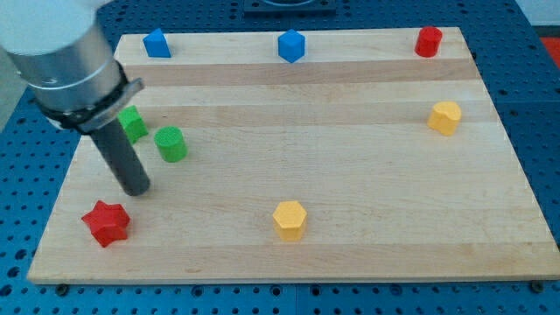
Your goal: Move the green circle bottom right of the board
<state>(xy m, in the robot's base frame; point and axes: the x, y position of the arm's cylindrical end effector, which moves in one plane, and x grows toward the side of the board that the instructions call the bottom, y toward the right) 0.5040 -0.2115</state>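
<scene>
- Camera view: the arm leans in from the view's top left, rod slanting down; my tip (pixel 136 188) rests on the board (pixel 350 157), holding nothing.
- The green circle (pixel 171 143) sits just up-right of the tip, apart, beside another green block (pixel 132 123); the red star (pixel 106 222) lies below.

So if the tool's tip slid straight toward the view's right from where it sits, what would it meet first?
Probably nothing: my tip sits below and left of the green circle. A straight slide rightward looks free across the board, passing under the circle and above the yellow hexagon, though depth is hard to judge.
</scene>
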